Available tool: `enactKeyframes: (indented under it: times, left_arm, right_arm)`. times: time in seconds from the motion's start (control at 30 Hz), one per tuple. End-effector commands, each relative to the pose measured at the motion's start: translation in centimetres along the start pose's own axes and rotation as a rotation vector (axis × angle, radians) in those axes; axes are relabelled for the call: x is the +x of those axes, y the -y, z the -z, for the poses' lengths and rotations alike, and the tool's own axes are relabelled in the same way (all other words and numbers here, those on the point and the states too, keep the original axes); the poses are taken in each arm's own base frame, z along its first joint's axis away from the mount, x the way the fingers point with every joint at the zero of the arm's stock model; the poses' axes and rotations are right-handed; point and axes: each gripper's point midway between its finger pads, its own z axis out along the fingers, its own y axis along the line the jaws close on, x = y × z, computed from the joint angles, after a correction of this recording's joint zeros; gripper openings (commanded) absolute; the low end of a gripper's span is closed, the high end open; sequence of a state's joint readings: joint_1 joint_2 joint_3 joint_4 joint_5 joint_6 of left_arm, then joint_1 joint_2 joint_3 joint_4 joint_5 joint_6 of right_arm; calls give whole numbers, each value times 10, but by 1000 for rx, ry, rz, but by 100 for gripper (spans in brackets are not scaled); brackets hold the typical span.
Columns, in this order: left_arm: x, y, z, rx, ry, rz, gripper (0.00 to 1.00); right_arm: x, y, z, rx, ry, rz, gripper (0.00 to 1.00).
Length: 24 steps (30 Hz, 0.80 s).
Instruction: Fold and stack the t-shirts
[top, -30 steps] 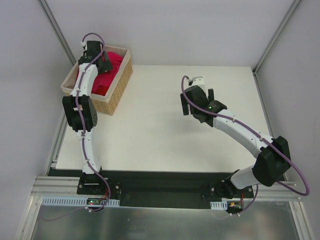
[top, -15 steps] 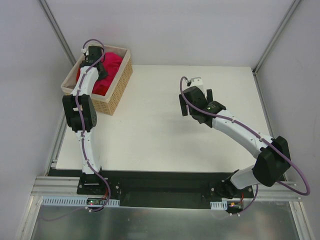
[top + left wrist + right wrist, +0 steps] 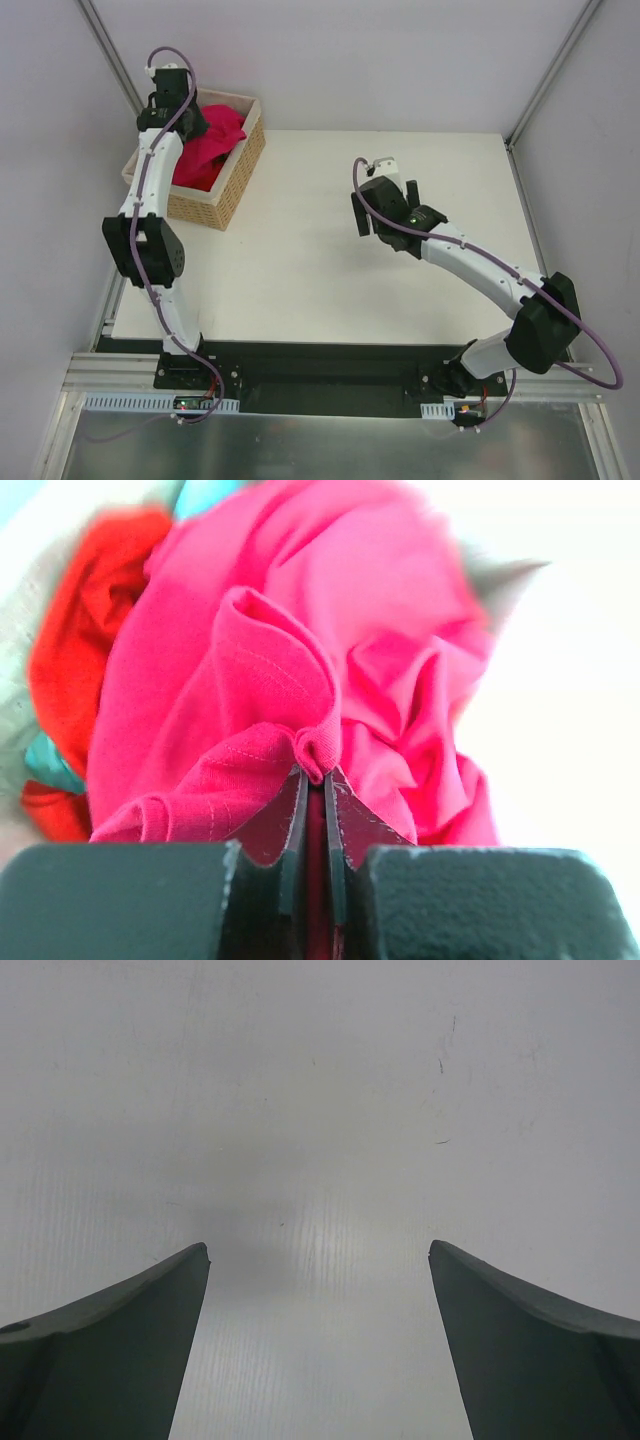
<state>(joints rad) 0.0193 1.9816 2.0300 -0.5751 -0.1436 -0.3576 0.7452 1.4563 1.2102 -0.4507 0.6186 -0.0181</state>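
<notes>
Left gripper (image 3: 315, 777) clamped on fold of crimson-pink t-shirt (image 3: 290, 650) — rest of shirt in wicker basket (image 3: 232, 185) at far-left corner, directly beneath. Right gripper (image 3: 320, 1260) wide, empty, over table (image 3: 300, 280) — well apart, rightward. Left gripper nearer.

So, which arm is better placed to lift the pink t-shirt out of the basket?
Left. The left tool is shut on a fold of the pink t-shirt in the basket. The right tool is open above the table, well apart from the basket, holding nothing.
</notes>
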Motion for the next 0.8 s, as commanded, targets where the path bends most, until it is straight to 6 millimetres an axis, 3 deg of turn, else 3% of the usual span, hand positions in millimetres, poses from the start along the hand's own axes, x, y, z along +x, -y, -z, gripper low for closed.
enactKeyframes:
  times: [0.0, 0.13, 0.27, 0.4, 0.43, 0.5, 0.53, 0.57, 0.63, 0.7, 0.77]
  left_arm:
    - [-64, 36, 105, 190, 196, 6, 0]
    - [-68, 74, 153, 325, 239, -36, 0]
    - [-56, 125, 203, 528, 243, -109, 0]
    - [-46, 180, 263, 718, 294, -218, 0]
    - [-42, 202, 292, 794, 320, -246, 0]
    - [-39, 223, 318, 880, 335, -264, 0]
    - [-43, 236, 347, 955, 369, -267, 0]
    - [-39, 246, 353, 994, 355, -262, 0]
    - [-42, 258, 385, 1096, 370, -253, 0]
    - [-27, 275, 397, 1186, 310, -237, 0]
    - [1, 293, 409, 1272, 233, -271, 0]
  right_arm:
    - [-24, 3, 22, 1, 80, -41, 96]
    - [-25, 2, 28, 0, 94, -41, 96]
    - [-25, 6, 35, 15, 108, -37, 96]
    - [-26, 19, 42, 54, 132, -48, 96]
    - [-27, 23, 45, 59, 143, -57, 96]
    - [-28, 28, 49, 75, 155, -88, 96]
    - [-28, 32, 50, 85, 155, -91, 96]
    - [-29, 35, 53, 91, 162, -99, 96]
    - [-27, 45, 56, 138, 163, -105, 96]
    - [-28, 58, 61, 188, 179, -124, 96]
    - [-24, 67, 65, 221, 187, -145, 96]
